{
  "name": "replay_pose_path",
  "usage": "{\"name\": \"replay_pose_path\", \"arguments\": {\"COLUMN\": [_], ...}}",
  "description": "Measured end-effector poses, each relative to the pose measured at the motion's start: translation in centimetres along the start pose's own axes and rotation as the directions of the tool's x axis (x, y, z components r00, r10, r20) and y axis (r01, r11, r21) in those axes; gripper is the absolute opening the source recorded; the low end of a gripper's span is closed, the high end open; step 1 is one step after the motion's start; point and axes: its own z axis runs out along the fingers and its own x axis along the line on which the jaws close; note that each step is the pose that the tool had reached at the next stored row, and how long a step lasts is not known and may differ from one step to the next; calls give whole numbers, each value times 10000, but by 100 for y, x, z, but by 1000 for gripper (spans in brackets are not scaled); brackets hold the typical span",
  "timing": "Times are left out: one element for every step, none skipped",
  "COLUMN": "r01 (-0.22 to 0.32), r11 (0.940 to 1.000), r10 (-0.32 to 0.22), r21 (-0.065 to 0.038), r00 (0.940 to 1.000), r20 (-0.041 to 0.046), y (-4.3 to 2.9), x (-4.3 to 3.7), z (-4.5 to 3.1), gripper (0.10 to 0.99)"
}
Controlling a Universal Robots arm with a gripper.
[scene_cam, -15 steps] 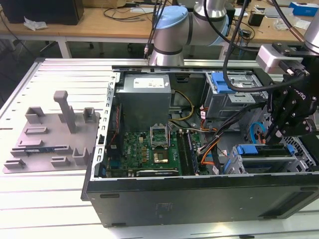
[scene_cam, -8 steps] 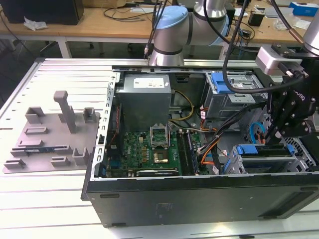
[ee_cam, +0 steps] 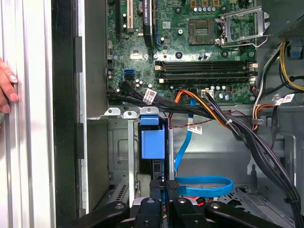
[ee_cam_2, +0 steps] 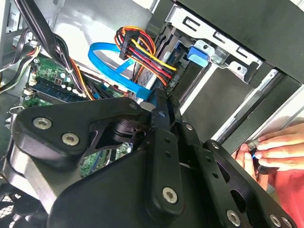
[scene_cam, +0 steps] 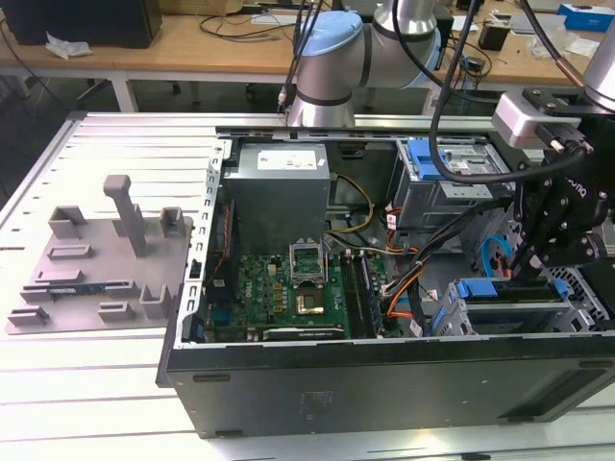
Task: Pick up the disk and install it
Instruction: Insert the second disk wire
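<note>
Install step, I judge: my pincer (ee_cam: pixel 164 187) sits closed on the disk's (ee_cam: pixel 153 142) thin edge, above the drive bay (ee_cam: pixel 121 156). Seating needs squareness with the slot.

My counter (scene_cam: pixel 115 144) is a pale metal surface of long slotted rails, seen in the exterior view. Behind it runs a wooden workbench (scene_cam: pixel 192 43) on white legs, littered with cables (scene_cam: pixel 255 24) and a dark box (scene_cam: pixel 82 19). Dark floor (scene_cam: pixel 38 96) shows beneath that bench.
</note>
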Motion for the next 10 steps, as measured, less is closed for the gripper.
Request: {"name": "replay_pose_path", "arguments": {"r01": [3, 5, 9, 11, 14, 16, 18, 22, 25, 27], "r11": [10000, 10000, 10000, 10000, 10000, 10000, 10000, 10000, 10000, 10000], "r10": [-3, -5, -9, -11, -14, -16, -18, -22, -25, -27], "r21": [0, 0, 0, 0, 1, 1, 1, 1, 1, 1], "r00": [10000, 10000, 10000, 10000, 10000, 10000, 10000, 10000, 10000, 10000], "r20": [0, 1, 1, 1, 1, 1, 0, 0, 1, 1], "y": [-1, -2, -4, -5, -6, -6, -7, -7, -8, -7], "x": [0, -1, -1, -1, -1, -1, -2, -2, -2, -2], "z": [3, 5, 9, 11, 14, 16, 18, 22, 25, 28], "gripper": [161, 161, 161, 161, 161, 161, 161, 161, 161, 161]}}
